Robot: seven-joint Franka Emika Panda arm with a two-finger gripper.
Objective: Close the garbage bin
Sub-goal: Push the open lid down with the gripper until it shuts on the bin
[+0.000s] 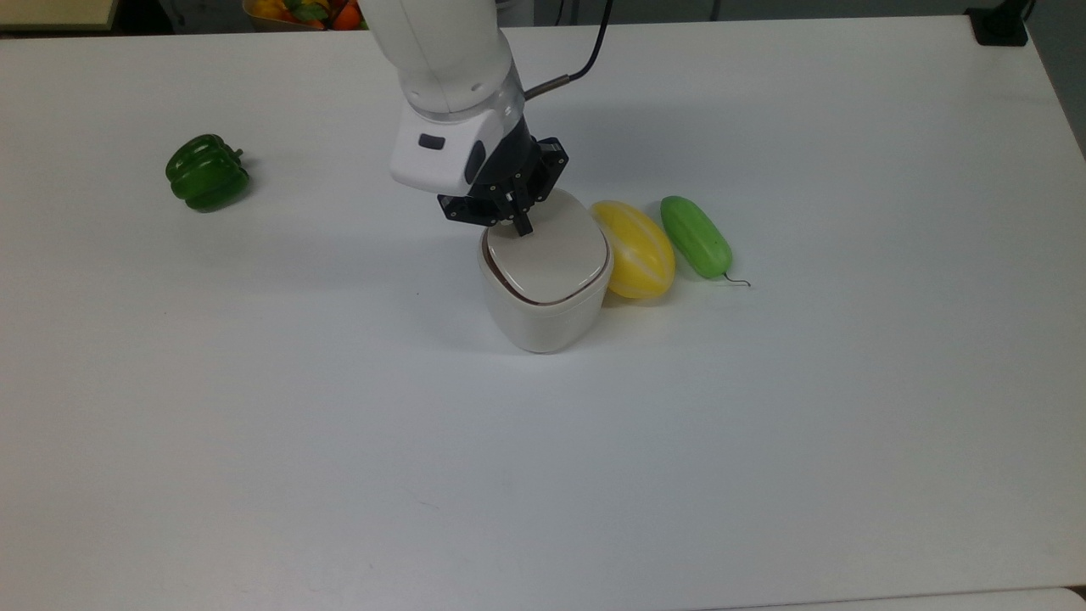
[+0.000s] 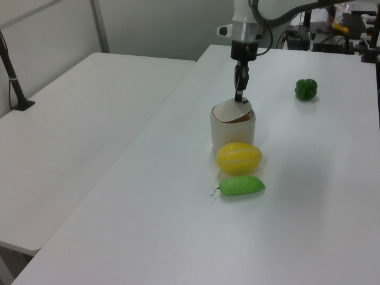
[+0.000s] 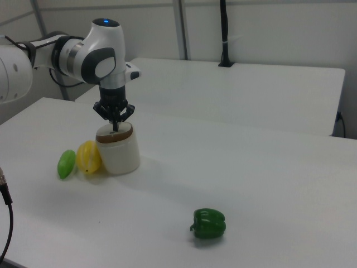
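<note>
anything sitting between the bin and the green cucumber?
Yes, the yellow melon. In the top view it lies right beside the garbage bin, with the green cucumber just past it on the top view's right. The left view shows the same order.

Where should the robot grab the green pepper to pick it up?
Probably around its wide middle, coming straight down from above. The pepper lies on its side on the table with open space all round, and its lumpy sides give the fingers flat spots to squeeze.

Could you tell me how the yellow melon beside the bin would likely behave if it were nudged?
The yellow melon is a smooth oval, so it would probably roll. The garbage bin beside it may block one way.
</note>
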